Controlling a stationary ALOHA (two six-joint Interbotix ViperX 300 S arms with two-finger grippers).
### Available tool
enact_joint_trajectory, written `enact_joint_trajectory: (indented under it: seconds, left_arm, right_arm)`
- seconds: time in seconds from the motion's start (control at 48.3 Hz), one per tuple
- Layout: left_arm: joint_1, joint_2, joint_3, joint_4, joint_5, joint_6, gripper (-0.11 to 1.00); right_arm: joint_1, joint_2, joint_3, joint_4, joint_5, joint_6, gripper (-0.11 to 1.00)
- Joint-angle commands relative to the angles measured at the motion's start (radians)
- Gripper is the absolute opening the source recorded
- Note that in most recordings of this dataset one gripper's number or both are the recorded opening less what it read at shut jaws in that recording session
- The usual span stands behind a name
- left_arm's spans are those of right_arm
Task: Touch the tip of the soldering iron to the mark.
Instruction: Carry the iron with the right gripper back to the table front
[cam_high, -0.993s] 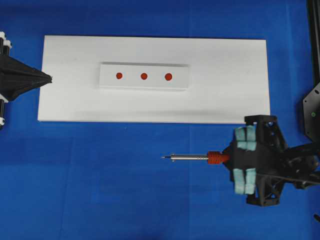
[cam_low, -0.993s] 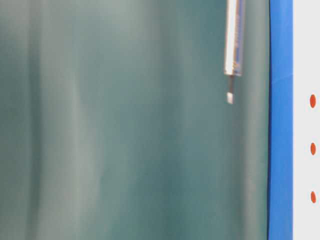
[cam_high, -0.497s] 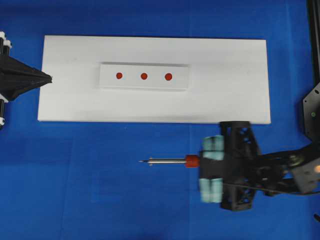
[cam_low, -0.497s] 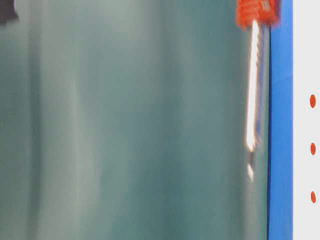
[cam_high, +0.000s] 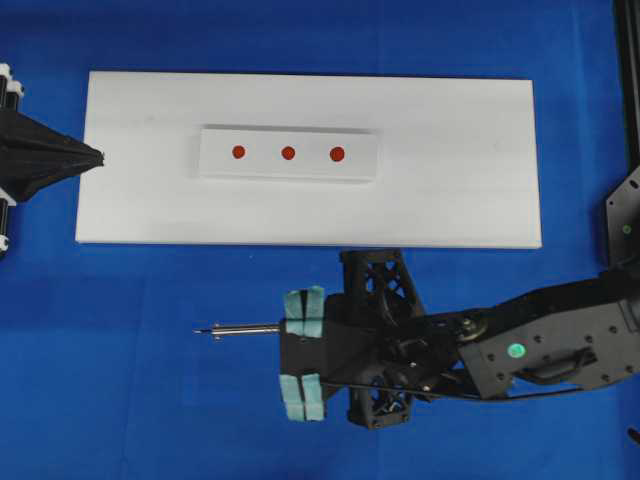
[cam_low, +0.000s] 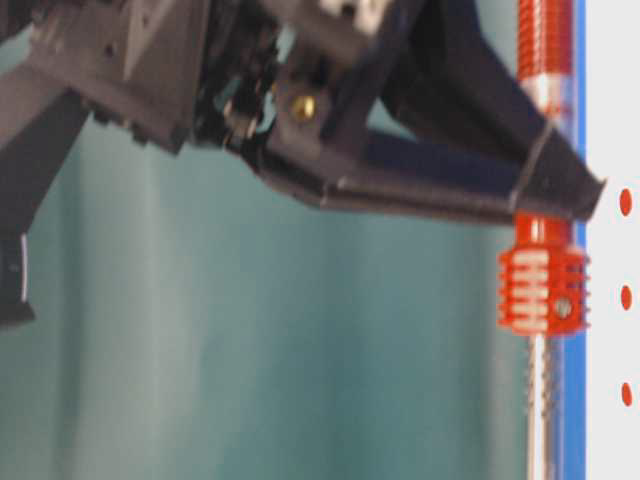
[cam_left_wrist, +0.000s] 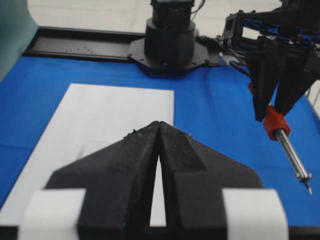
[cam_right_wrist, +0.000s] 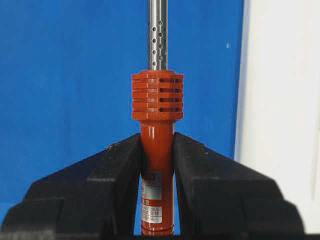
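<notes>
Iron gripped in right claw over blue counter, below white board

Soldering iron (cam_right_wrist: 157, 150), red-orange ribbed handle clamped tight in the right claw (cam_right_wrist: 157, 165), lies level, silver shaft pointing left in the overhead view, along the board (cam_high: 450, 130). The three marks sit well apart on the white strip (cam_high: 215, 165). Left claw (cam_left_wrist: 159, 150) closed, empty. Handle and cord hidden overhead; table-level view blurred.

Soldering iron (cam_high: 240, 328) below white board (cam_high: 450, 200)

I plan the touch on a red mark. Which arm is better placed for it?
The right. Its pincer is shut on the soldering iron, tip over the blue cloth, below the board. The left pincer is shut, holds nothing, at the board's left edge.
</notes>
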Motion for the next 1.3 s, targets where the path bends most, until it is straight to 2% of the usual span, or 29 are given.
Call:
enact_joint_trajectory:
  seconds: [0.0, 0.435, 0.683, 0.828, 0.973, 1.283]
  left_arm:
    - [0.002, 0.005, -0.011, 0.002, -0.008, -0.006, 0.0]
    - [0.002, 0.005, -0.009, 0.002, -0.006, -0.008, 0.0]
    - [0.002, 0.005, 0.0, 0.002, -0.008, -0.008, 0.0]
    - [0.002, 0.005, -0.002, 0.002, -0.006, -0.008, 0.0]
    - [0.002, 0.005, 0.0, 0.002, -0.008, -0.008, 0.0]
    - [0.002, 0.005, 0.0, 0.002, -0.011, -0.008, 0.0]
  right_arm:
    - [-0.003, -0.017, -0.029, -0.005, -0.002, 0.0, 0.06]
    - [-0.008, -0.011, 0.006, -0.002, -0.028, 0.008, 0.06]
    - [-0.029, 0.041, 0.081, 0.002, -0.179, 0.066, 0.06]
    - [-0.04, 0.094, 0.141, 0.002, -0.339, 0.118, 0.06]
    - [-0.043, 0.149, 0.169, 0.002, -0.469, 0.13, 0.06]
    - [-0.061, 0.196, 0.17, 0.003, -0.503, 0.135, 0.06]
